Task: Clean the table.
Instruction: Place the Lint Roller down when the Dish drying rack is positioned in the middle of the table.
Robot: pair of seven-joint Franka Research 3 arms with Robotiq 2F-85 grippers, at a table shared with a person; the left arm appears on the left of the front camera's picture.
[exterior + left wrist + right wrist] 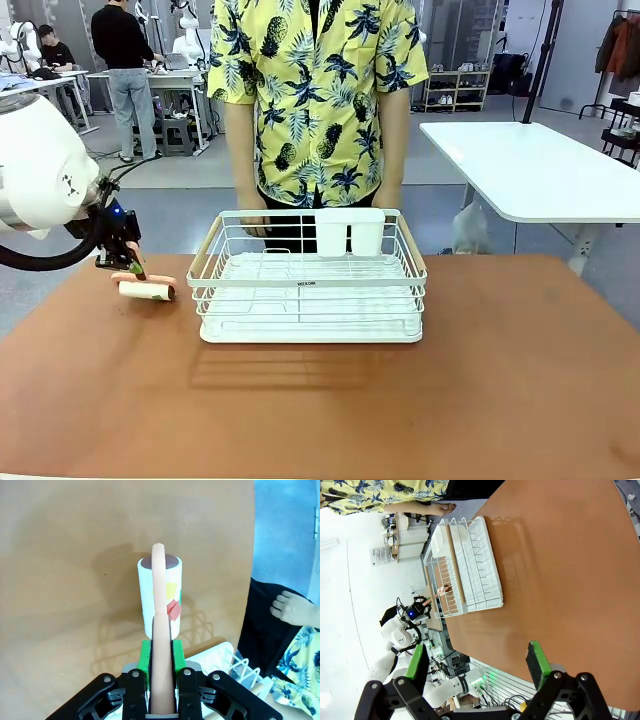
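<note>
Here the left pincer (128, 262) is clamped on the peach handle (159, 630) of a lint roller (146, 290), its green pads (145, 657) pressed against both sides of the handle. The roller's white drum lies on the surface (320, 400), near its left far edge and just left of the rack (308, 290). In the left wrist view the drum (160, 592) carries a yellow patch and a small red scrap on its paper. The white wire rack stands at the far middle of the reddish-brown surface, with a white cup holder (350, 232) hung on its far wall. A person in a yellow pineapple shirt (318, 95) stands behind the rack, hands (255, 222) at its far rim. The right pincer (477, 667) hangs above the surface with its jaws wide, nothing between them.
</note>
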